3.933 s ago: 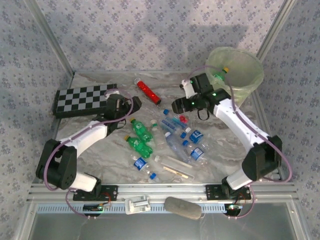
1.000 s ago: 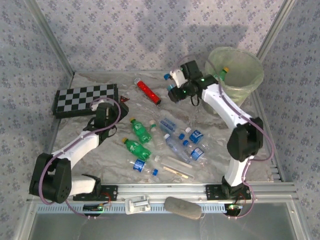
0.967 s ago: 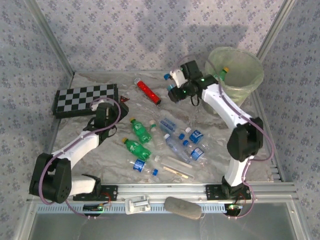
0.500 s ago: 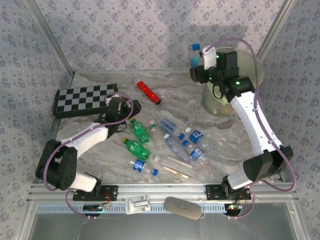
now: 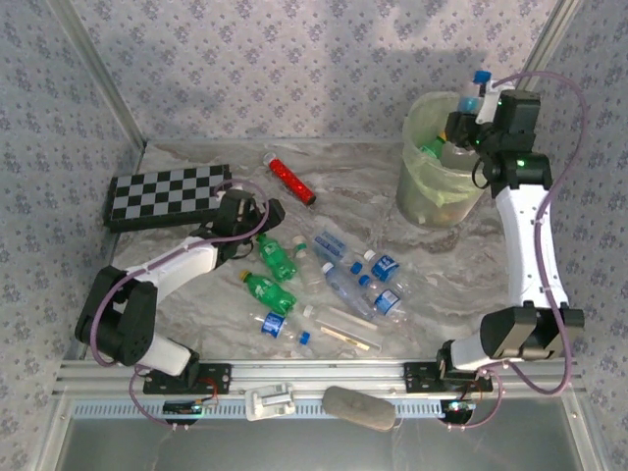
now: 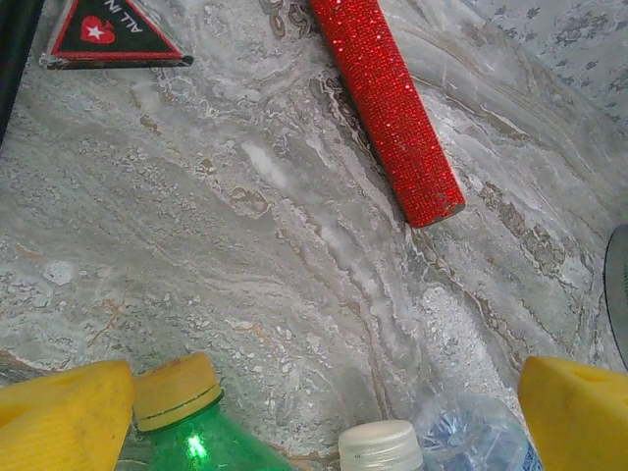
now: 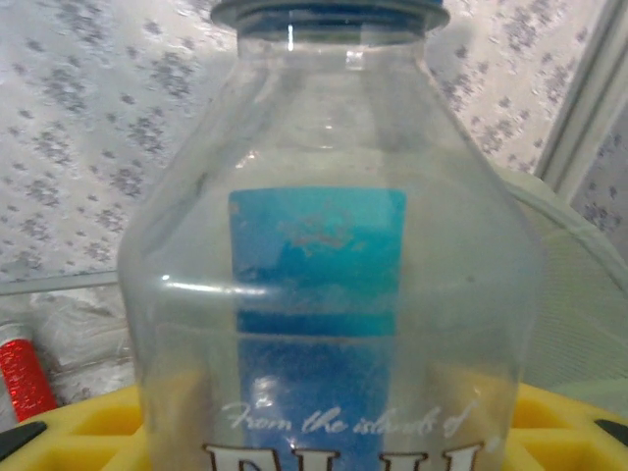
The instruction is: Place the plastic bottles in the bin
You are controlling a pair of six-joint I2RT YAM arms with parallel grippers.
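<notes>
My right gripper [image 5: 469, 116] is opening around a clear plastic bottle [image 5: 478, 90] with a blue cap and blue label, held over the rim of the pale-green bin [image 5: 432, 201]. In the right wrist view this bottle [image 7: 329, 275] stands upright in my right gripper [image 7: 329, 432]. A green bottle [image 5: 430, 148] lies inside the bin. Several bottles lie mid-table, among them two green ones [image 5: 278, 257] [image 5: 270, 290] and clear ones [image 5: 340, 245]. My left gripper [image 5: 253, 218] hangs open just above the upper green bottle's yellow cap [image 6: 175, 391], its gripper [image 6: 314, 417] empty.
A red glittery tube [image 5: 291, 180] [image 6: 390, 103] lies behind the bottles. The chequered board [image 5: 169, 193] sits at the back left, with a small triangular sticker [image 6: 110, 29] near it. A white cap [image 6: 381, 446] and a clear bottle [image 6: 476, 432] lie between my left fingers. Papered walls enclose the table.
My right arm has swung right and up with the clear bottle, from beside the red tube to over the bin. My left gripper has shifted slightly toward the green bottle.
</notes>
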